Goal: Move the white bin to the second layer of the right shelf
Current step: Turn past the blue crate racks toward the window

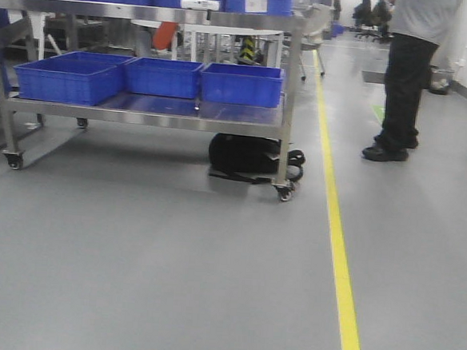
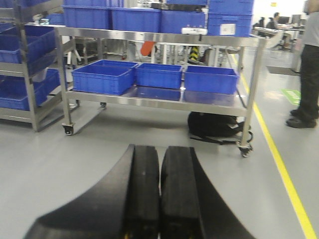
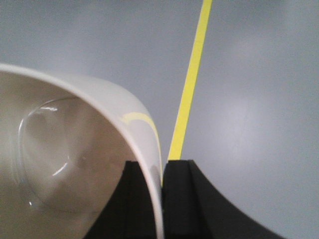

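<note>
The white bin (image 3: pixel 75 149) fills the left of the right wrist view, glossy cream with its hollow inside facing the camera. My right gripper (image 3: pixel 158 167) is shut on its wall, one black finger inside and one outside, and holds it above the grey floor. My left gripper (image 2: pixel 160 149) is shut and empty, its two black fingers pressed together and pointing at a steel wheeled cart (image 2: pixel 164 97). The right shelf second layer with rollers is in view. Neither gripper shows in the front view.
The steel wheeled cart (image 1: pixel 150 113) carries three blue crates (image 1: pixel 162 78) on its lower level and more on top. A black bag (image 1: pixel 247 156) lies under it. A yellow floor line (image 1: pixel 337 246) runs forward. A person (image 1: pixel 409 75) stands at the right. A rack of blue crates (image 2: pixel 25 64) stands left.
</note>
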Controlling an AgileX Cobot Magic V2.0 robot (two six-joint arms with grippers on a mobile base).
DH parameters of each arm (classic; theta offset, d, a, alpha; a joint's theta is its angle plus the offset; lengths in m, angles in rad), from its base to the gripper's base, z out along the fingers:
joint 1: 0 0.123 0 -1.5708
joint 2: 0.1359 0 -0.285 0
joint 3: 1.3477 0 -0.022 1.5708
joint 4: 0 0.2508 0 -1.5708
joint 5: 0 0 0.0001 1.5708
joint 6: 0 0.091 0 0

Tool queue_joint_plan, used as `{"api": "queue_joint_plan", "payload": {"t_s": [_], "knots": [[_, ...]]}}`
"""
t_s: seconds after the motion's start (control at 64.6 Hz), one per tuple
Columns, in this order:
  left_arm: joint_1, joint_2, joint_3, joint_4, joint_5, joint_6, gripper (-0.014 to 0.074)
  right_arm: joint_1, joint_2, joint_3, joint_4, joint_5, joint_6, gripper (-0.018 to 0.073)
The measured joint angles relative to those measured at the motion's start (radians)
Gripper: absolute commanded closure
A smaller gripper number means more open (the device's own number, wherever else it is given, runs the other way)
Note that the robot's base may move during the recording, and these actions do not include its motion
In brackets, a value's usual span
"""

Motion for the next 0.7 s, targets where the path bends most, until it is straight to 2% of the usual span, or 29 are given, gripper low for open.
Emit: {"api": "queue_joint_plan", "payload": {"t_s": [0.697], "knots": [[0.000, 0.000, 0.000, 0.000, 0.000, 0.000, 0.0512, 0.000, 0.000, 0.000, 0.000, 0.000, 0.000, 0.0482]]}}
